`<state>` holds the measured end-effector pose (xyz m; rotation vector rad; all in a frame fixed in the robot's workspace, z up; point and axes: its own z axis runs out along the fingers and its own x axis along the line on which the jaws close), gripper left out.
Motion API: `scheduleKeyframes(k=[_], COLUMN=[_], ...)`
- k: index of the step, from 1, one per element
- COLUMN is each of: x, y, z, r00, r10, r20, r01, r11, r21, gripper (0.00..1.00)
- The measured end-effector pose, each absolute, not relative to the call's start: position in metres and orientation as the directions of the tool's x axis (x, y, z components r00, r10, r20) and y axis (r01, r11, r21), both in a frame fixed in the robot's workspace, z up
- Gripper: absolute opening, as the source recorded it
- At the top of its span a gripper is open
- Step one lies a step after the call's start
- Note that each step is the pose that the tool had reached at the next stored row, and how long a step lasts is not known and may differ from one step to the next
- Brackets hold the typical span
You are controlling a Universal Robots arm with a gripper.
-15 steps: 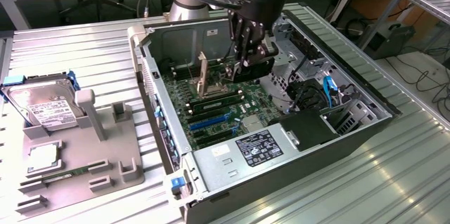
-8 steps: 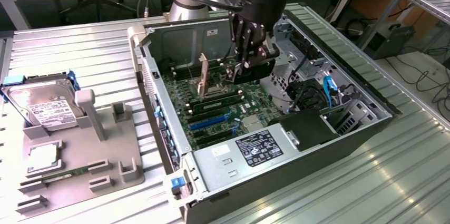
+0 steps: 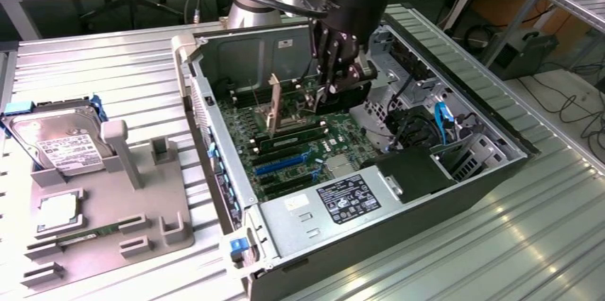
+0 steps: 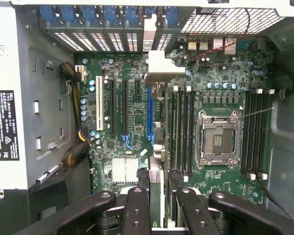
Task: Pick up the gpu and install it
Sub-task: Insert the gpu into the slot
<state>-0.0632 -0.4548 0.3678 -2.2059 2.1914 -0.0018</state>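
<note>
Here the end effector (image 3: 326, 92) hangs inside the open computer case (image 3: 492, 142) at the centre of the exterior view, its fingers (image 4: 137, 213) clamped on the gpu (image 3: 276, 106). The card stands upright on edge over the motherboard (image 3: 302, 149), by the expansion slots. At the exterior view's left, a hard drive (image 3: 57, 142) rests in a grey holder (image 3: 113, 202) on the counter (image 3: 85, 67).

hard drive (image 3: 59, 146) on grey holder (image 3: 104, 223) | open PC case (image 3: 283, 219) | power supply (image 3: 341, 198)
</note>
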Motion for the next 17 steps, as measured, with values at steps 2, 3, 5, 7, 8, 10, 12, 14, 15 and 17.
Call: scheduleKeyframes(k=[2,3,5,7,8,10,12,14,15,17], x=[-0.0631,-0.0632,-0.0632,-0.0632,-0.0632,-0.0632,-0.0632,-0.0633,-0.0634,-0.0635], y=[-0.4555,-0.4559,-0.4565,-0.4571,-0.4574,-0.4582,-0.4589,-0.4596,-0.4599,-0.4607], z=[0.3676,0.3675,0.3673,0.3672,0.3671,0.3668,0.3666,0.3664,0.3663,0.3659], r00=[0.007,0.007,0.007,0.007,0.007,0.007,0.007,0.007,0.007,0.007], r10=[-1.0,-1.0,-1.0,-1.0,-1.0,-1.0,-1.0,-1.0,-1.0,-1.0], r20=[-0.022,-0.022,-0.022,-0.022,-0.022,-0.022,-0.022,-0.022,-0.022,-0.022], r01=[-1.0,-1.0,-1.0,-1.0,-1.0,-1.0,-1.0,-1.0,-1.0,-1.0], r11=[-0.006,-0.006,-0.006,-0.006,-0.006,-0.006,-0.006,-0.006,-0.006,-0.006], r21=[-0.024,-0.024,-0.024,-0.024,-0.024,-0.024,-0.024,-0.024,-0.024,-0.024], gripper=[0.26,0.26,0.26,0.26,0.26,0.26,0.26,0.26,0.26,0.26])
